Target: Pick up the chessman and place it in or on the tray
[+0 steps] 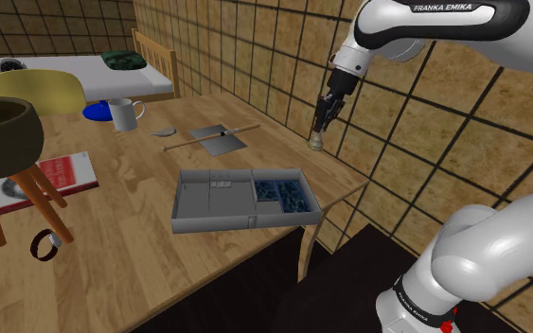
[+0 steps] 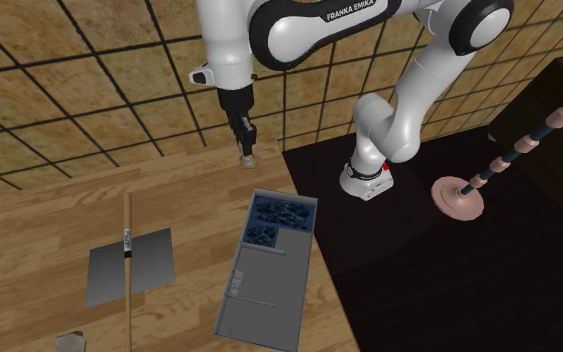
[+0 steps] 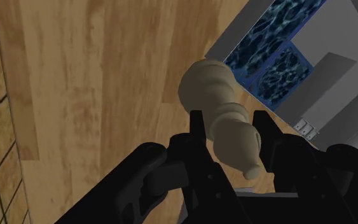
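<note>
The gripper (image 3: 229, 124) pinches the pale chessman (image 3: 206, 86); in the wrist view its black fingers (image 3: 196, 130) press against the piece's narrow upper part from either side, with the broad foot pointing away from the hand. In the shoulder view the piece is just below the fingertips, either at the wooden table (image 1: 132, 246) or off it; I cannot tell which. So the grasp looks done, but whether the lift is still due stays open. The next move calls for raising the piece straight up if it is not yet clear, then carrying it away from the wall to the grey tray (image 3: 336, 76), which lies near the hand toward the table's open edge; its nearest compartment holds a blue patterned fill, while the farther ones are bare grey and make an easier landing. A tiled wall (image 1: 255, 47) stands just behind the hand. Farther along the table, past the tray, lie a grey sheet (image 1: 224, 143) with a wooden stick (image 1: 184, 144) across it, then a white mug (image 1: 122, 113). Well beyond them are a chair (image 1: 37, 184) and a bed (image 1: 94, 71).
</note>
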Controlling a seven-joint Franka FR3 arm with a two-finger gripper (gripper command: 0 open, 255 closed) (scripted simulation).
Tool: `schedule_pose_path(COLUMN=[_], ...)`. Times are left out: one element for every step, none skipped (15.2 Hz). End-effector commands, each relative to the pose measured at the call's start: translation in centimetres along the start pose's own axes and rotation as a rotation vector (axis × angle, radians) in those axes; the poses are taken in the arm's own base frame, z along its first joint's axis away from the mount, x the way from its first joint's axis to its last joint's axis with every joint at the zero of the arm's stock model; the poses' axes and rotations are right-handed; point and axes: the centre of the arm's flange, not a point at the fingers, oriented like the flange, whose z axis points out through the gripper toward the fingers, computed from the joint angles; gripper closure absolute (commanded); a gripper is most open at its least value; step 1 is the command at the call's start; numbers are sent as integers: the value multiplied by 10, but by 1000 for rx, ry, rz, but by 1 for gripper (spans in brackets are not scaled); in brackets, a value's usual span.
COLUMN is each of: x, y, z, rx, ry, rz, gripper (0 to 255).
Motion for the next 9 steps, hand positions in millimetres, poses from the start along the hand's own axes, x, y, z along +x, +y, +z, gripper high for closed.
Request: schedule_pose_path(x=[5, 7, 10, 13, 15, 18, 20, 23, 26], y=[-26, -39, -51, -64, -77, -89, -102, -115, -127], z=[5, 8, 10, 13, 16, 19, 22, 24, 27], rx=[0, 0, 0, 0, 0, 0, 0, 0, 0], ry=[0, 0, 0, 0, 0, 0, 0, 0, 0], rz=[1, 1, 1, 1, 1, 1, 1, 1, 1], gripper=[255, 255, 255, 255, 255, 255, 255, 255, 255])
